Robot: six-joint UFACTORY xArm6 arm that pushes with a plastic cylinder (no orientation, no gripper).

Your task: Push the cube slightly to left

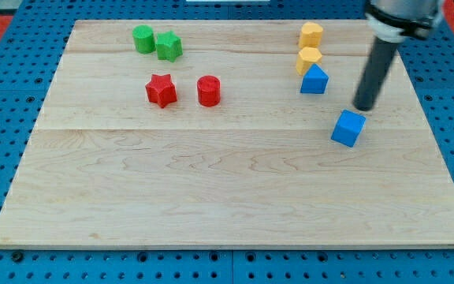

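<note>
A blue cube [347,128] lies on the wooden board [211,189] at the view's right. My tip [363,107] stands just above and to the right of the cube, very close to its upper right corner; contact cannot be told. The dark rod rises from there toward the view's top right.
A blue wedge-like block [314,80] and two yellow blocks [309,59] [311,35] stand in a column left of the rod. A red cylinder [209,91] and red star [161,90] lie mid-left. A green cylinder [143,39] and green star [169,46] lie top left.
</note>
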